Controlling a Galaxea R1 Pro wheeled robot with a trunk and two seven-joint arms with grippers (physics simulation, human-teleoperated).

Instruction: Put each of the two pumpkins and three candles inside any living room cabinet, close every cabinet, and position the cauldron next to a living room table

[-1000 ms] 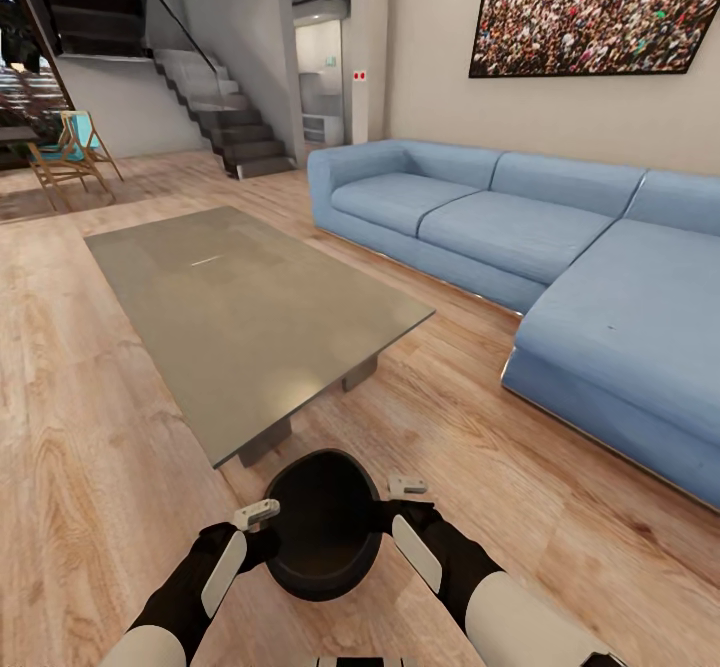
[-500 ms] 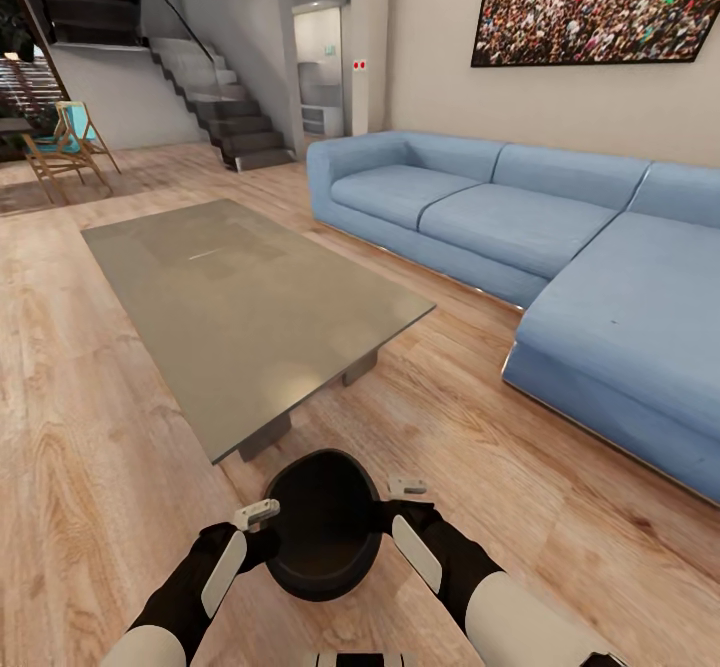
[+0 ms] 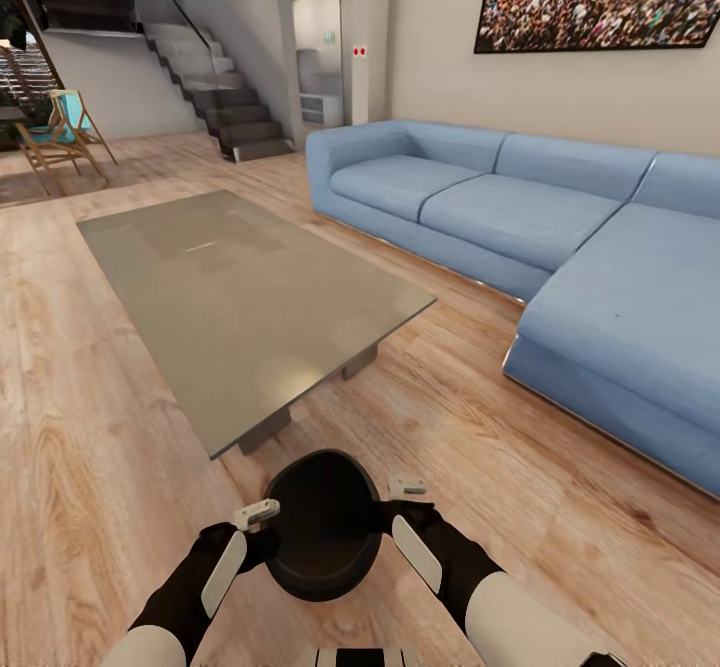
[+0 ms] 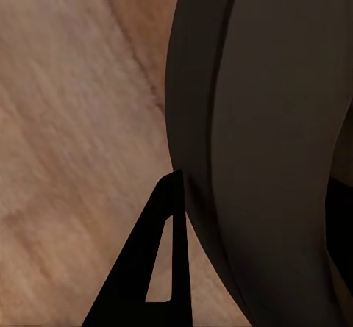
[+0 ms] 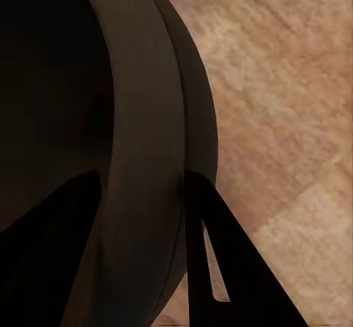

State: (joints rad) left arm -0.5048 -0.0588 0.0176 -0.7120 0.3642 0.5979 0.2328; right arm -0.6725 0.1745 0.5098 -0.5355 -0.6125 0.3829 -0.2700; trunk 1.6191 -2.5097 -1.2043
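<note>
The cauldron [image 3: 322,525] hangs between the two grippers over the wood floor [image 3: 90,467], just short of the near corner of the table [image 3: 240,297]; pot and table do not touch.

The left gripper [image 3: 262,525] grips the pot's left rim. In the left wrist view one dark finger [image 4: 158,268] lies against the outer wall of the cauldron [image 4: 257,143], while the other is a dark shape at the frame's edge on the inner side. So the jaws straddle the rim, parted only by the wall's thickness and clamped on it.

The right gripper [image 3: 385,507] does the same on the right rim. In the right wrist view one finger [image 5: 220,268] presses on the outside of the cauldron [image 5: 140,121] and the other [image 5: 51,231] reaches into the dark mouth, the rim band between them. Contact on the inner side is hard to make out against the black interior, though the pinch looks firm.

The table's glossy grey top is bare. A blue sofa [image 3: 520,227] stands to its right, well apart from the pot. Stairs [image 3: 215,97] rise at the far wall.
</note>
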